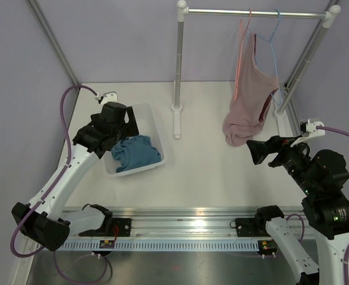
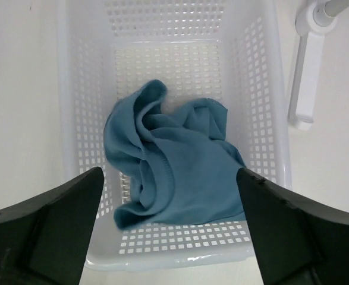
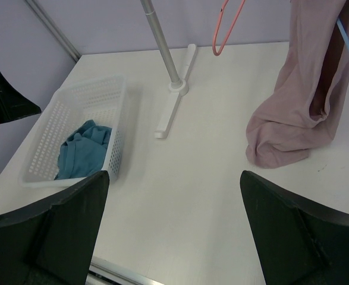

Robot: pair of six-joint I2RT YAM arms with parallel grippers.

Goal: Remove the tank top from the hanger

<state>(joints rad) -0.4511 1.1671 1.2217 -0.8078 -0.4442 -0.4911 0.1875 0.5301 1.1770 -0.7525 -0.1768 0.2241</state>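
White desk (image 1: pixel 204 166), lilac walls. Tank top (image 1: pixel 137 153) lies crumpled inside the basket (image 1: pixel 152 119). Above the basket the left tool (image 2: pixel 169 196) hovers, spread apart and empty. Far right of the basket, the right tool (image 3: pixel 174 176) also gapes. One hanger bare, a pink garment still on the other: one removal looks done, and the next move is probably to lift clear.

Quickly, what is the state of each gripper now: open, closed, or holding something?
The left gripper is open and holds nothing; the tank top lies in the basket below it.
The right gripper is open and holds nothing.
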